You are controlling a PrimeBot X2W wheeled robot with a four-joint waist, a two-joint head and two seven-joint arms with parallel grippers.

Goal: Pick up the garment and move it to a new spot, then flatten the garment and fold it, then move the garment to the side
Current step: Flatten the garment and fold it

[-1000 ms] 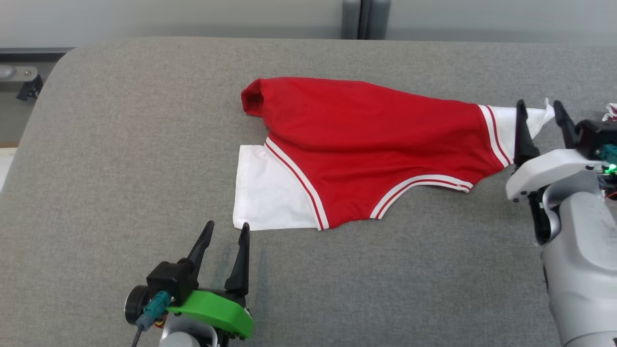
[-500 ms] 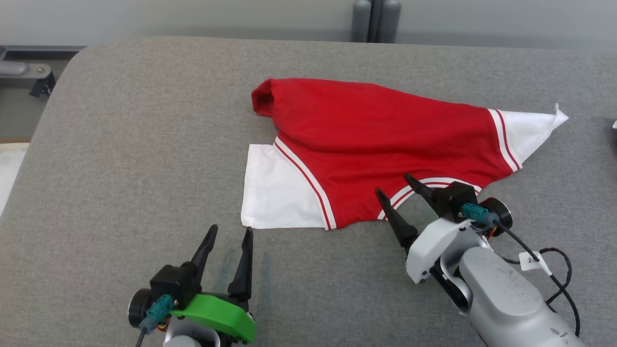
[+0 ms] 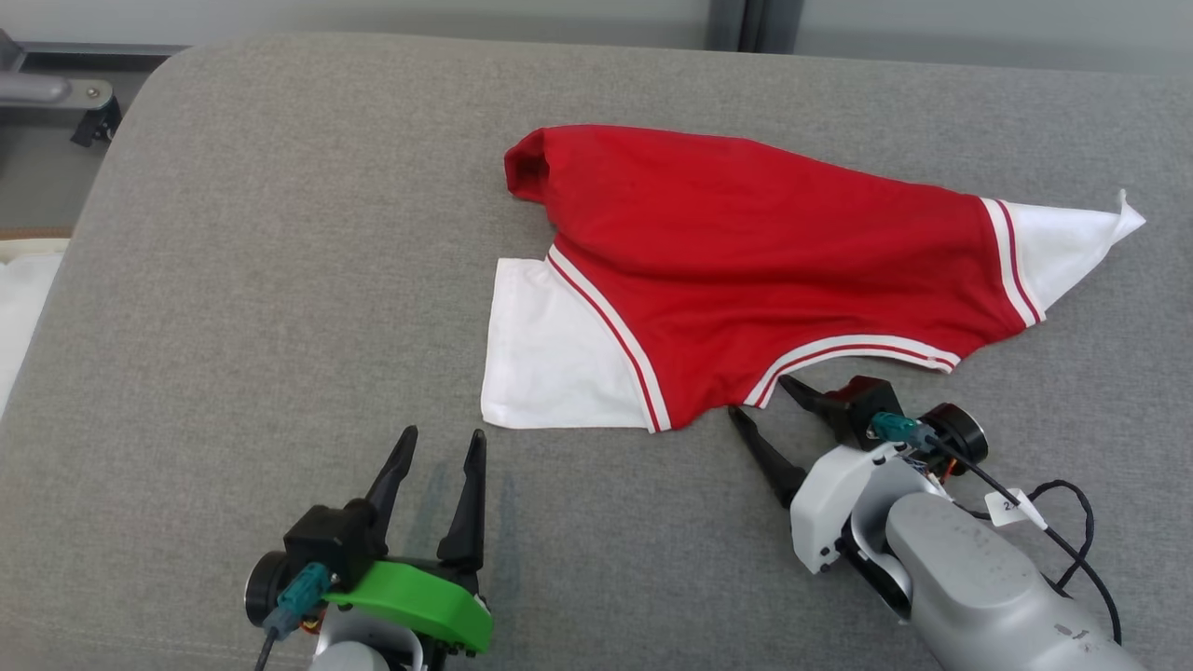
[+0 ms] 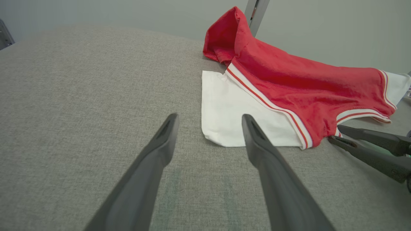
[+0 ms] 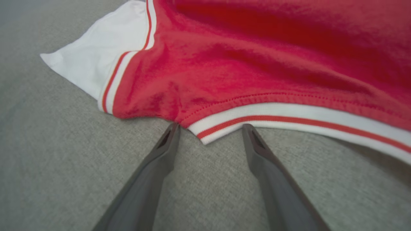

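A red garment (image 3: 764, 252) with white side panels and red-and-white striped trim lies spread on the grey padded table (image 3: 280, 233); its far left end stands up in a fold. My left gripper (image 3: 443, 433) is open and empty, just short of the white panel's near corner (image 4: 224, 128). The right gripper (image 3: 760, 395) is open too, low over the table, its fingertips at the striped hem (image 5: 257, 120) on the garment's near edge, one on either side of the hem's corner. It grips nothing. In the left wrist view the right gripper (image 4: 335, 132) comes in from the right.
The table's rounded left edge (image 3: 112, 168) drops off to a metal bracket (image 3: 56, 93) and a pale cloth (image 3: 19, 289). A grey post (image 3: 750, 23) stands behind the table. A black cable (image 3: 1072, 540) loops beside my right arm. Bare grey surface lies left of the garment.
The right gripper has left the garment's far right white corner and swung in to the near hem. The head camera has shifted. The left gripper has stayed put.
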